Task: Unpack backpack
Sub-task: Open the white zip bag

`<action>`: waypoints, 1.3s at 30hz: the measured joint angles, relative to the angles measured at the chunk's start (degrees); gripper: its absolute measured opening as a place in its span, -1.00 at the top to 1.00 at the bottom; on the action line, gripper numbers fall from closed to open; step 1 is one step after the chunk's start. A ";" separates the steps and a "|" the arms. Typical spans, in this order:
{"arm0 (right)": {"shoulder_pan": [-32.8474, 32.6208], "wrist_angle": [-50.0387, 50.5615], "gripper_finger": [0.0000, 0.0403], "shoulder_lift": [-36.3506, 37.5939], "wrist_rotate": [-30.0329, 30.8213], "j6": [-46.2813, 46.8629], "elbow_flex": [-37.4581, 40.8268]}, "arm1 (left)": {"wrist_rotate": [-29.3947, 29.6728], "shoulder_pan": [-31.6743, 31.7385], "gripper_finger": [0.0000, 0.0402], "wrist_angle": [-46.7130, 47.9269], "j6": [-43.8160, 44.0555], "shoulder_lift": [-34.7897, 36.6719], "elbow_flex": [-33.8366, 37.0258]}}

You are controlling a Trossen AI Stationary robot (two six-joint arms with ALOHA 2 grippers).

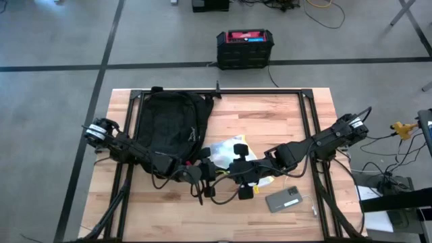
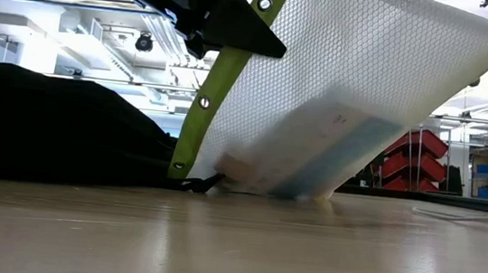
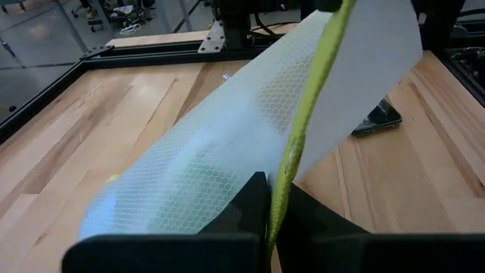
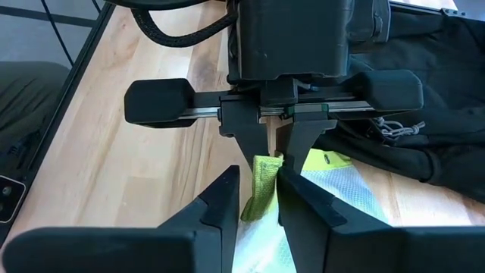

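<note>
The backpack (image 1: 169,125) lay flat on the wooden table (image 1: 270,121), just behind and to the left of both grippers, its open end turned toward them. A white mesh pouch (image 1: 226,152) with a yellow-green edge had come out of it and stood tilted between the 2 tools, 1 lower corner resting on the table next to the backpack in the low view.

The left gripper (image 3: 269,201) was closed on the pouch's yellow-green edge, the trim running up between its 2 fingers in its own wrist view. The right gripper (image 4: 258,193) sat directly opposite, nose to nose with it, its fingers drawn in close around a folded bit of the same green trim; they looked pinched on it, though the contact itself was partly hidden. A grey phone (image 1: 286,199) lay on the table in front and to the right of the right gripper, toward the front edge, well clear of the backpack.

The step in hand appeared to be carrying the pouch away from the backpack and setting it down. To do it well, only 1 gripper should keep the trim while the other lets go, since 2 grips on a short strip could tear or twist the mesh. The pouch seemed weighted at its lower end, so it would swing; a slow lift before any sideways travel would keep it from dragging on the backpack's straps. It should land on bare wood, apart from the phone
</note>
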State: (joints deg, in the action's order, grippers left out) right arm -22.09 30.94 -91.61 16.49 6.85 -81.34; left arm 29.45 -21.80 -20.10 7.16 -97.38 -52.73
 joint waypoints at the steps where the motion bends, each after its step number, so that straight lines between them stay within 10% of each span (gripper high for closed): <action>1: 0.00 0.00 0.61 0.00 -0.02 0.00 0.00 | -0.02 0.00 1.00 0.00 0.00 0.00 0.00; 19: 0.55 -15.25 0.82 -1.03 0.04 2.56 0.00 | 2.95 -7.29 1.00 25.79 5.15 0.00 0.00; 27: -0.06 2.36 0.88 -1.18 -7.43 0.77 1.40 | 2.20 -8.96 0.98 49.07 10.88 -0.02 0.00; 39: -8.26 -10.02 0.37 -13.39 -7.65 14.53 9.15 | -5.37 -9.94 0.27 69.00 10.27 2.67 -11.08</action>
State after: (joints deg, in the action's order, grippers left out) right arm -30.35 20.91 -105.00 8.84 21.38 -72.19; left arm 24.08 -31.74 48.90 17.43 -94.72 -63.81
